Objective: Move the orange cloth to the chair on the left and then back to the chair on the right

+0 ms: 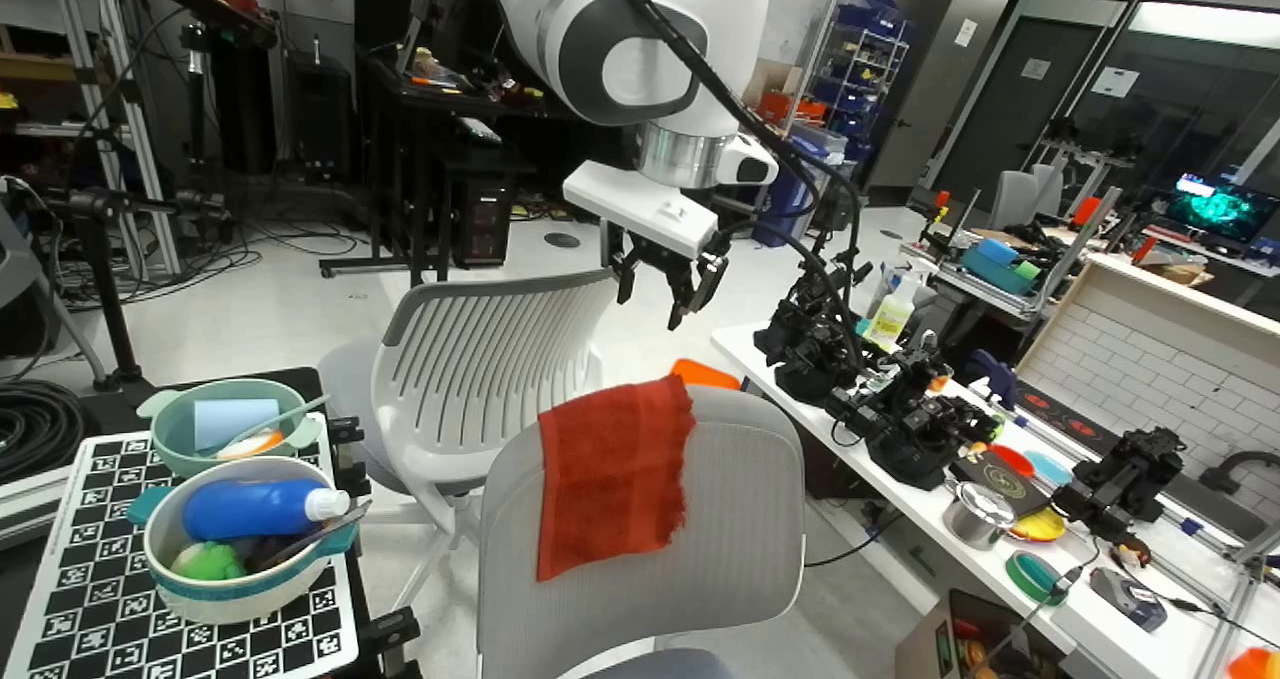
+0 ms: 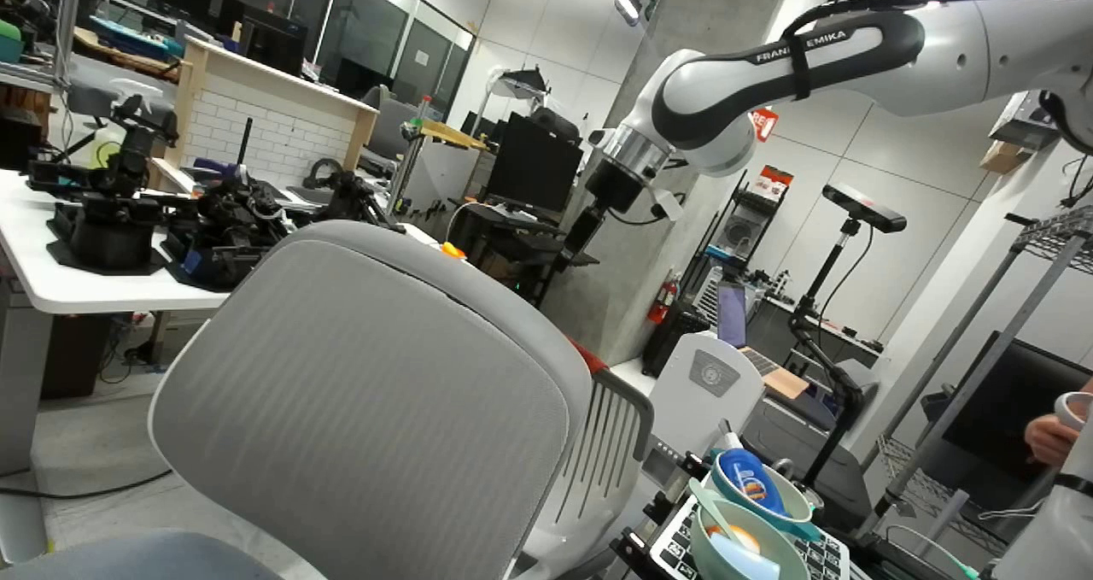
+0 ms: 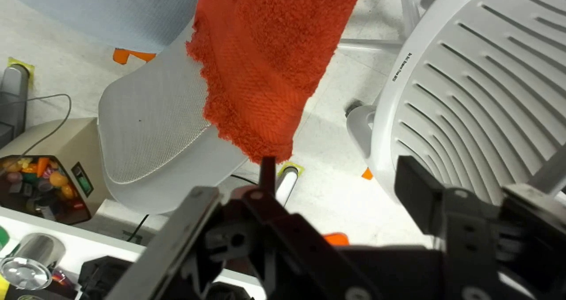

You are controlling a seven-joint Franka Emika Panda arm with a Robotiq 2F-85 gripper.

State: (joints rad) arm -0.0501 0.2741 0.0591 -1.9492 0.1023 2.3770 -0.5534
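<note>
The orange cloth (image 1: 615, 479) hangs over the backrest of the grey mesh chair (image 1: 745, 529). In an exterior view only a small red edge of the cloth (image 2: 589, 356) shows past that chair (image 2: 367, 392). The white slatted chair (image 1: 480, 379) stands beside it; it also shows in the wrist view (image 3: 477, 92). My gripper (image 1: 651, 306) is open and empty, in the air above the two chair backs. In the wrist view the gripper (image 3: 338, 163) has its fingers wide apart, with the cloth (image 3: 274, 57) beyond the left finger and the slatted chair behind the right one.
A cart with a checkered board (image 1: 110, 559) bears two bowls (image 1: 215, 589) of items. A long white table (image 1: 740, 344) with black robot arms and dishes runs along the other side. A box of toys (image 3: 66, 167) stands by the table.
</note>
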